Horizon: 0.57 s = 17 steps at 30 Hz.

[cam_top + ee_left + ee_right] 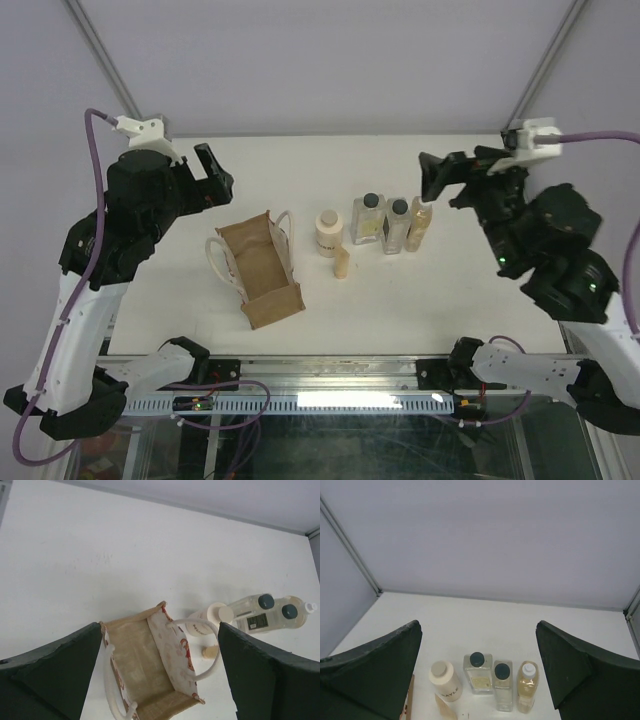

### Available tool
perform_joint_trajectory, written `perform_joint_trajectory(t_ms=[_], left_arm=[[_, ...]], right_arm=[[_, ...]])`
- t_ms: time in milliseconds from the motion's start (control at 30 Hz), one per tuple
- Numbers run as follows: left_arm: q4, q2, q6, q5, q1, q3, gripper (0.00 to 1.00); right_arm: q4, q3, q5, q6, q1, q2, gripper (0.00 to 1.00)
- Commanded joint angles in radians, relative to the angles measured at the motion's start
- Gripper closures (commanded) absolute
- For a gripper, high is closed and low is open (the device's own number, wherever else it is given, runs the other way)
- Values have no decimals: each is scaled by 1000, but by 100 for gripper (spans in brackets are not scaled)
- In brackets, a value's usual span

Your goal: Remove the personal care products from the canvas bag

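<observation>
Sitting right of the limp canvas bag (262,268), the five personal care products (368,219) look light, rigid, slick; pinch mid-body. Left gripper (212,172) and right gripper (437,180) gape, holding nothing.

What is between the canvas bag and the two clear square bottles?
The cream-white round bottle stands upright there, with the small beige tube close beside it. The top external view shows this most clearly.

We found five products out of the bag.
The open brown canvas bag (262,268) stood left of the cream-white bottle (328,232), beige tube (341,264), clear square bottles (368,219) (397,225) and amber bottle (420,224).
</observation>
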Motion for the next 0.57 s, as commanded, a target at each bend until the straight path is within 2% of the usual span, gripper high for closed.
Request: perform_joint_trajectory(t_ms=[0, 267, 533], left_arm=[[84, 12, 92, -63, 0, 103, 1], [155, 26, 178, -108, 1, 205, 1], [177, 27, 175, -131, 1, 207, 1]], right_arm=[[-52, 106, 33, -19, -5, -50, 0], [-80, 166, 36, 32, -4, -99, 1], [-64, 155, 57, 22, -4, -102, 1]])
